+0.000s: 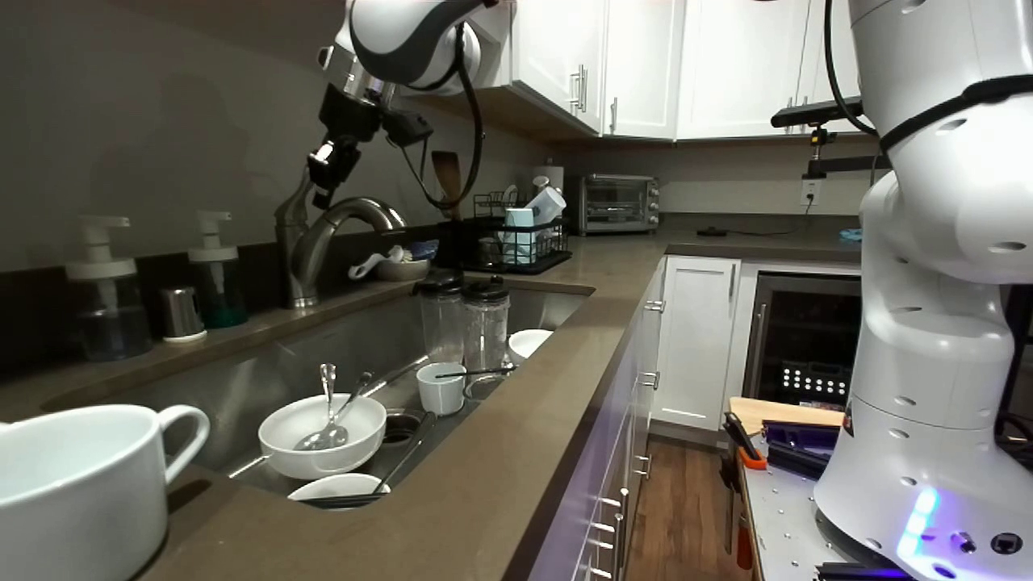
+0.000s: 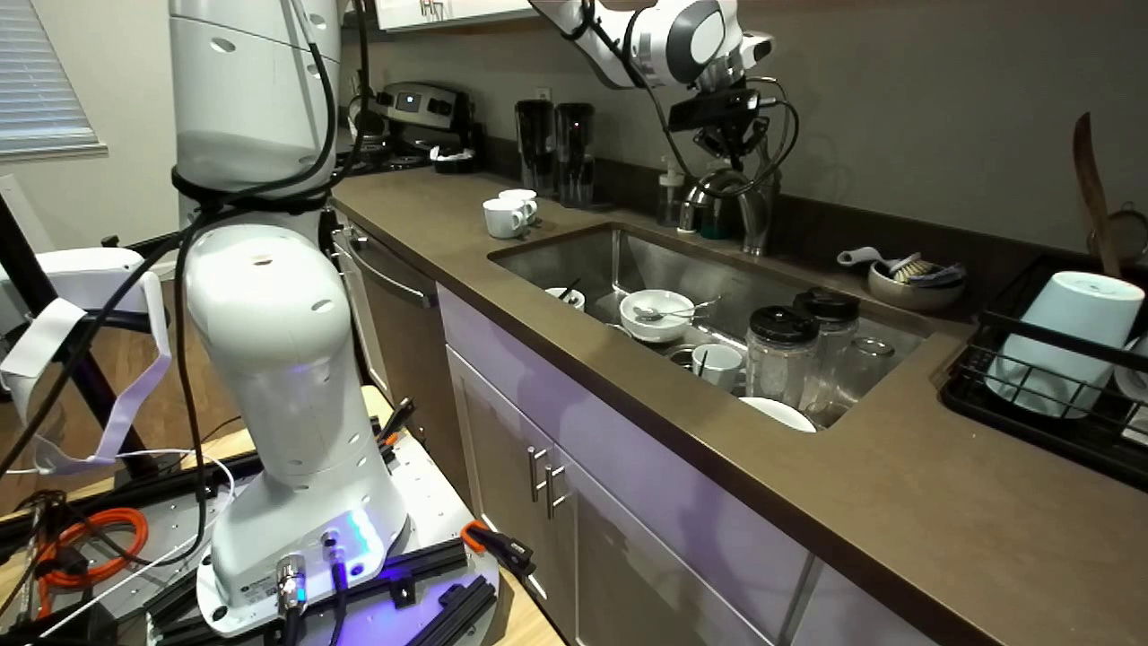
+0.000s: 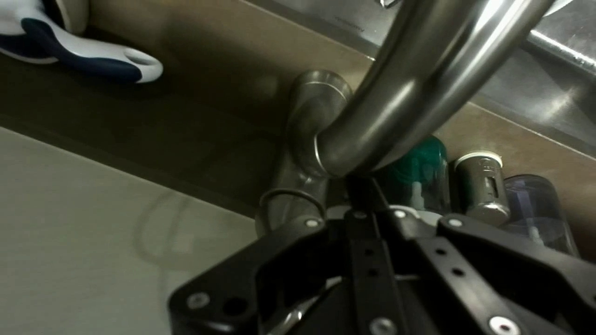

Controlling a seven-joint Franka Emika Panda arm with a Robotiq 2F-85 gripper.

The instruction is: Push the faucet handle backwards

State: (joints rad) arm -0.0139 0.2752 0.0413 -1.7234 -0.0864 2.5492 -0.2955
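- The faucet handle [image 1: 296, 202] rises above the back edge of the surface [image 1: 516, 468], behind the sink [image 1: 218, 387]; in an exterior view its tip is hard to make out.
- The gripper [image 1: 324, 198], its fingers together, hangs just beside the handle; whether they touch, I cannot tell.
- In the wrist view, the gripper covers part of the handle.
- There too, the spout [image 3: 400, 102] and gripper partly hide a green soap dispenser [image 3: 426, 163].
- In an exterior view, a white mug [image 1: 77, 492] beside the sink's near end is cut off.
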